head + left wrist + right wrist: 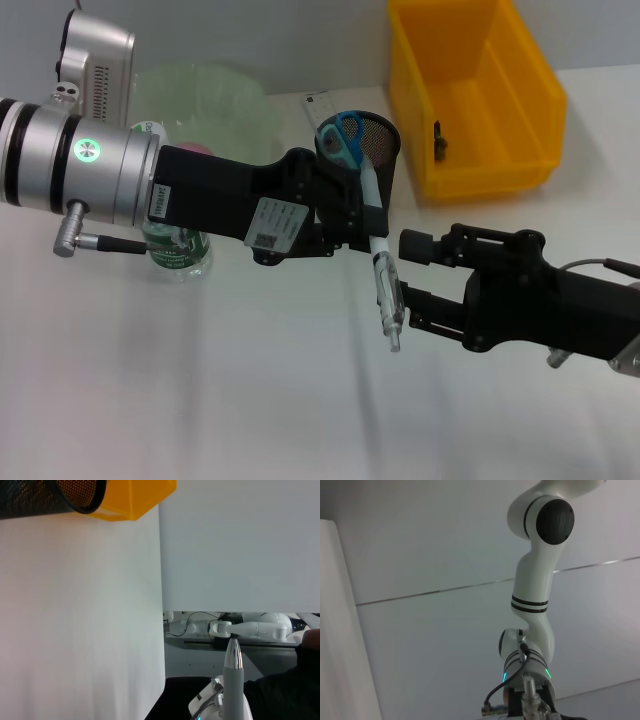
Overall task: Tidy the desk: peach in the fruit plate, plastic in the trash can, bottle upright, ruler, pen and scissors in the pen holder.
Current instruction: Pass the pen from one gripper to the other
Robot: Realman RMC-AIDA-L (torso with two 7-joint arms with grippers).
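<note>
- Left gripper (pixel 362 215) is clamped on the pen (pixel 383 290), holding it by its upper end; the barrel hangs free, clicker end toward 6 o'clock, over bare white table (pixel 250 400).
- Pen holder (pixel 372 145) sits just past the gripper at 12 o'clock, its rim close to the pen's top; scissors (pixel 345 138) and ruler (pixel 318 105) stand inside.
- Right gripper (pixel 410 270) sits at 3 o'clock of the pen, fingers spread with the barrel near them.
- Yellow bin (pixel 480 100) stands at 2 o'clock, just beside the holder.
- Bottle (pixel 178 250) stands upright at 9 o'clock, partly hidden beneath the left arm; the green plate (pixel 200 95) lies behind it.
</note>
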